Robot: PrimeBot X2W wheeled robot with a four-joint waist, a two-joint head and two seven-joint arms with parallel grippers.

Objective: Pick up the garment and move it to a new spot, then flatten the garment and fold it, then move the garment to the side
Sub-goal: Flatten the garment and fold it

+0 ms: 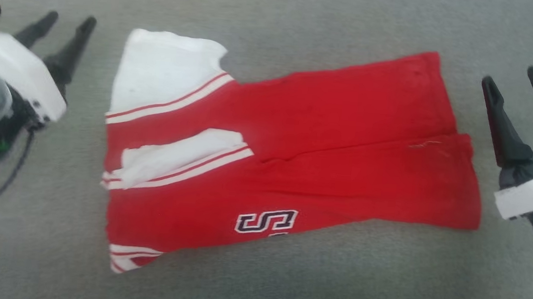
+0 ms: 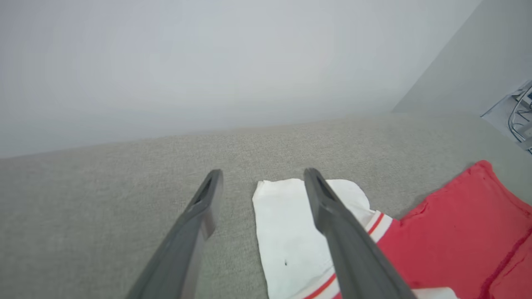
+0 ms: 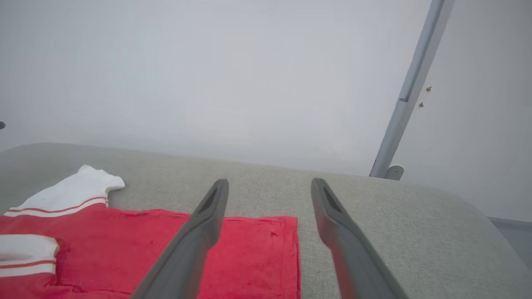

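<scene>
Grey fabric surface (image 1: 277, 8) supports the red jersey (image 1: 323, 149), folded lengthwise at centre with white sleeves (image 1: 158, 69) leftward, while left gripper (image 1: 71, 17) and right gripper (image 1: 511, 76) flank its ends, jaws spread and empty, apparently positioned clear of the fold.

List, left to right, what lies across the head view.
left gripper → white sleeve of the garment → black number outlined in white → red hem → right gripper
</scene>
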